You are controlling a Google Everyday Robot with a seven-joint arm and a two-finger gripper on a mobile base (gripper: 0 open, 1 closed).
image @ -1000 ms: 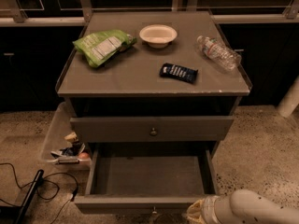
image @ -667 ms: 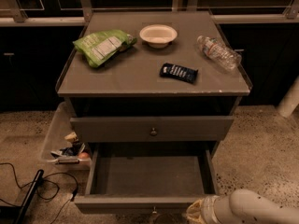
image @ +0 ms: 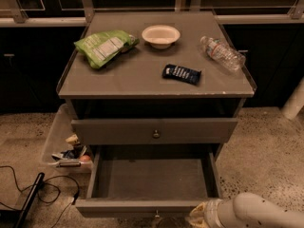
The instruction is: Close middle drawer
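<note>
Grey wooden middle drawer (image: 152, 180) stands pulled out below the grey table (image: 133, 77). The white tool (image: 198, 217) is at its front right corner; its state cannot be told. On the table: green crinkled bag (image: 103, 46), white round bowl (image: 161, 35), dark blue packet (image: 181, 73), clear plastic bottle (image: 222, 52).

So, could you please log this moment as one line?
middle drawer: pulled out, empty | gripper: low, by its front-right corner | closing: not yet done

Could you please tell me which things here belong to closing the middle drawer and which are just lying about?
For the job: middle drawer, pulled out; gripper, at its front right corner.

Lying about: green chip bag, bowl, water bottle and dark snack bar on the cabinet top; upper drawer; clear bin on the floor.
</note>
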